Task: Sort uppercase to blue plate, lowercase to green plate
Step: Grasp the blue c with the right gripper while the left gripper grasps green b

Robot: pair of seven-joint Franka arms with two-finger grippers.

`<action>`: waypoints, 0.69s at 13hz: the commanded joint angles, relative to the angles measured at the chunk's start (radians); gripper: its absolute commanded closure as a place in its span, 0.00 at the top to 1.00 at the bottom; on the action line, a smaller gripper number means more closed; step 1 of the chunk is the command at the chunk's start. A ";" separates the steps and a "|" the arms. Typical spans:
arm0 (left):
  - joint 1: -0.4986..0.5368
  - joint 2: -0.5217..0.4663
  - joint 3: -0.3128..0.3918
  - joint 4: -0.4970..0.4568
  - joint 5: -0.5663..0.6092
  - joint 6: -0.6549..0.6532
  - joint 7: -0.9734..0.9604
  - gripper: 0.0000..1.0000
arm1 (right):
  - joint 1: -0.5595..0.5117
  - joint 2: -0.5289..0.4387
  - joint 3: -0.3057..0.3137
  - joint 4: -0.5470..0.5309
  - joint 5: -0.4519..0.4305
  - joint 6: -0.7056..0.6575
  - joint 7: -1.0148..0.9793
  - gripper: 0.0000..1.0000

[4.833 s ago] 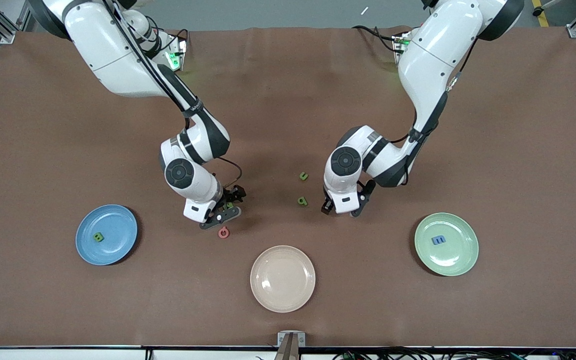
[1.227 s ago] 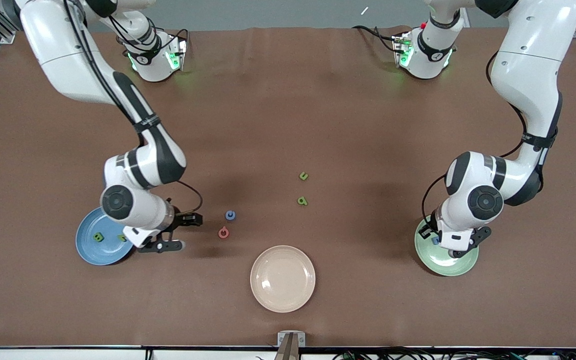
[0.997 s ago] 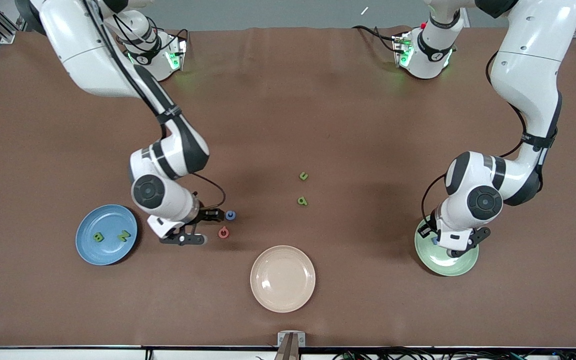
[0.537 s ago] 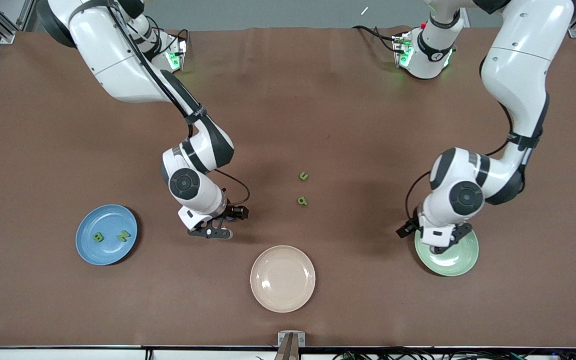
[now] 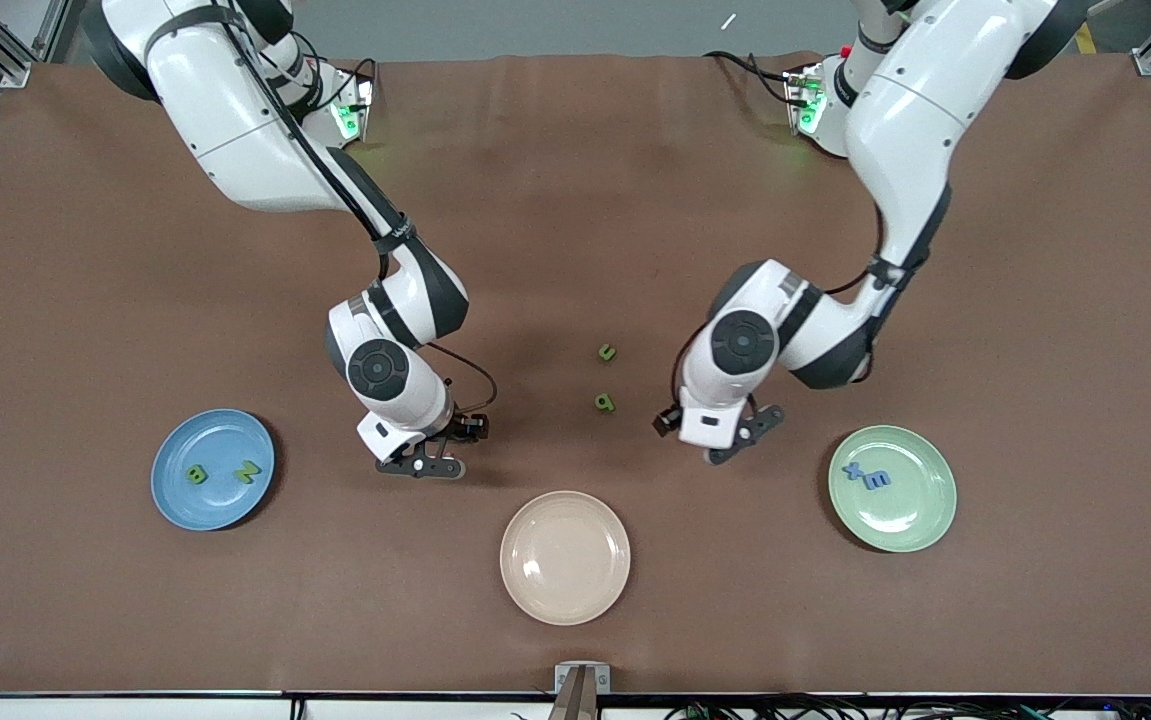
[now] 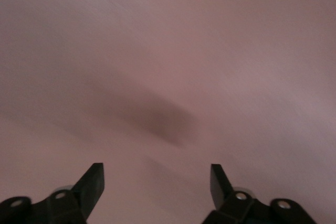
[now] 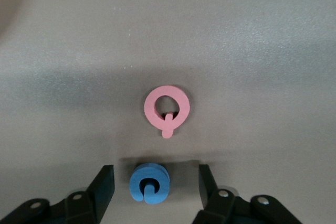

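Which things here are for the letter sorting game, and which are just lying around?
For the game: blue plate with green B and Z; green plate with blue x and m; pink Q; blue G; green b; green u.
Lying around: beige plate.

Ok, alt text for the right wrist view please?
The right end effector, fingers open, straddles a blue G lying flat on the brown table. A pink-red Q lies flat just ahead of the G, apart from it.

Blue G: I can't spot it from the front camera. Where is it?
Right wrist view: the blue G lies on the table between the right gripper's open fingers, beside the pink Q.
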 commanded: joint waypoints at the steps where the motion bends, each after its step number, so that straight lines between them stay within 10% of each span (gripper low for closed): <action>1: -0.073 0.075 0.009 0.105 0.002 0.022 -0.014 0.76 | 0.011 -0.007 -0.006 -0.015 -0.014 0.002 0.037 0.46; 9: -0.207 0.158 0.064 0.196 0.009 0.041 -0.015 0.59 | 0.016 -0.010 -0.007 -0.011 -0.015 -0.005 0.051 0.08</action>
